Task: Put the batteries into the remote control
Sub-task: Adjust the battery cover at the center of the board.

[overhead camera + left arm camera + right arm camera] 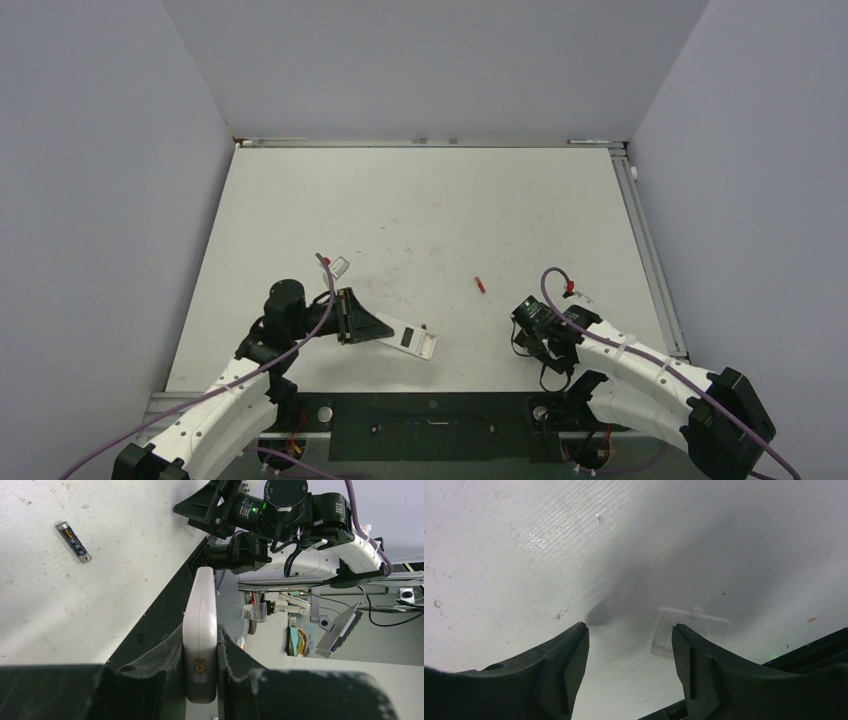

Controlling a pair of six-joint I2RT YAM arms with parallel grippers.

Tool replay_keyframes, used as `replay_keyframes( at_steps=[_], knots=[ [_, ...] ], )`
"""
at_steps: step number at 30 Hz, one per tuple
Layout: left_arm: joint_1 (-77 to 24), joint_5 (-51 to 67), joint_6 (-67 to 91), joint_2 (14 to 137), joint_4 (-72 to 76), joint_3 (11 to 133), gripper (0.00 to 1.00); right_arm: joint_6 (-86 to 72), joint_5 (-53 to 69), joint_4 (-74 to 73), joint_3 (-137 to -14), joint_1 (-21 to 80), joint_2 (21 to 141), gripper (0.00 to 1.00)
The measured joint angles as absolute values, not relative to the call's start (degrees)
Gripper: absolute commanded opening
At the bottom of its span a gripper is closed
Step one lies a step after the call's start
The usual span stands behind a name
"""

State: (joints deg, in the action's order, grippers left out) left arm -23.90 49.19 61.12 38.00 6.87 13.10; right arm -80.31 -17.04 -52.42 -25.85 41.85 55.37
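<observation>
- While the remote control (200, 600) is pinched at one end between the closed-down fingers of the left gripper (200, 645), its free length is left sticking out toward the right arm. This is judged to steady it for loading.
- The right gripper (629, 630) is held beyond the remote's free end, low over the table (420, 200), its fingers spread with nothing between them.
- A small clear plastic piece (691, 630) lies just below that gripper; whether it is the remote's cover cannot be told.
- One battery (480, 285) is seen lying flat, apart from the remote on its far side and nearer the right gripper. No second one is seen.
- Bare tabletop surrounds the battery, so an approach from above is judged unobstructed.
- The remote is held near the table's front edge, where little room is available.
</observation>
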Motion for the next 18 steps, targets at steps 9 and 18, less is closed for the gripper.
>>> replay_keyframes(
  at_steps=[9,18],
  knots=[
    [-23.9,49.8,61.32,38.5,7.55,13.1,0.0,-75.57,-16.38,-49.43,-26.04,38.24,57.65,0.6],
    [-23.9,49.78,61.28,38.72,7.49,13.1,0.0,-69.73,-15.07,-38.74,-29.47,33.8,65.82,0.59]
  ],
)
